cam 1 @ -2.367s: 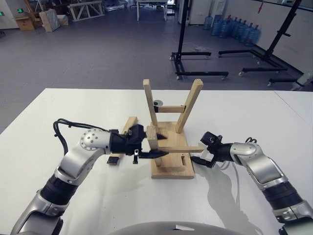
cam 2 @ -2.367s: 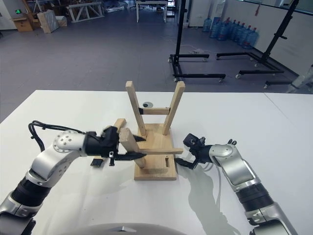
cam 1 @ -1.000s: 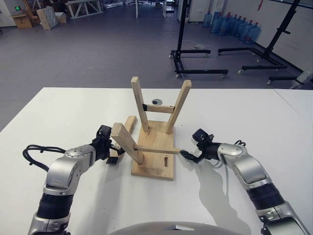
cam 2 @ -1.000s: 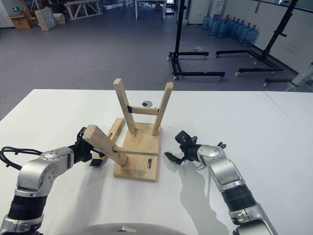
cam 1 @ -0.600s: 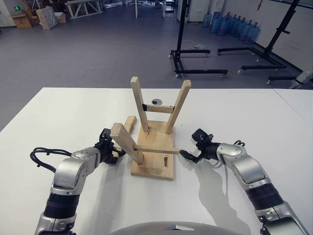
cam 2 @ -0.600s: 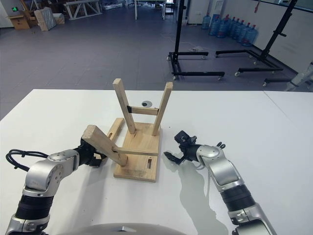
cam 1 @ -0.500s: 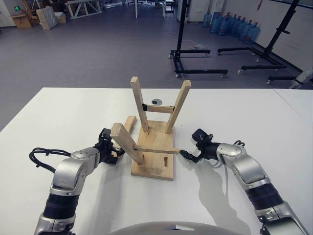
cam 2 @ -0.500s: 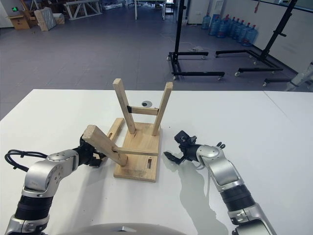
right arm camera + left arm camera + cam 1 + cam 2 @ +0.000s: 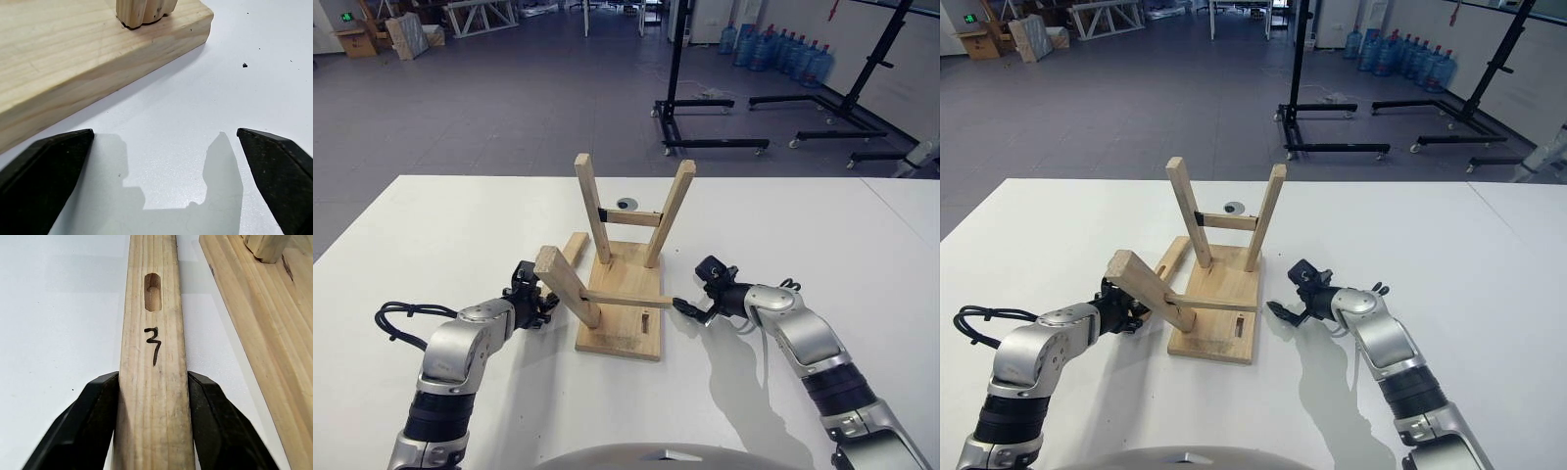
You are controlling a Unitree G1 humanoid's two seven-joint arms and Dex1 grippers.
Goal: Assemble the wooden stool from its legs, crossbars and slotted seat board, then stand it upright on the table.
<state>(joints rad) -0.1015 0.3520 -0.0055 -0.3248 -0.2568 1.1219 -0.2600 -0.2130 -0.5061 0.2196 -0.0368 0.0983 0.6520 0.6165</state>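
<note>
The slotted seat board (image 9: 628,335) lies flat on the white table (image 9: 450,225). Two legs (image 9: 591,211) stand in its far end, joined by a crossbar (image 9: 631,217). A third leg (image 9: 566,286) leans out to the left at the near end, and its crossbar (image 9: 631,300) points right. A loose leg (image 9: 152,333), marked 3, lies left of the board. My left gripper (image 9: 152,377) is shut on the sides of that loose leg. My right gripper (image 9: 686,308) stands open just right of the board (image 9: 73,44), near the crossbar's free end, holding nothing.
A round grommet (image 9: 626,204) sits in the table behind the stool. Bare table surface spreads to the left, right and front. A second table (image 9: 906,206) adjoins at the right. Black wheeled stands (image 9: 715,147) are on the floor beyond.
The left gripper let go of the third leg, which now leans left, and went down to the loose leg. The right gripper stayed open near the crossbar's end. The stool shifted.
</note>
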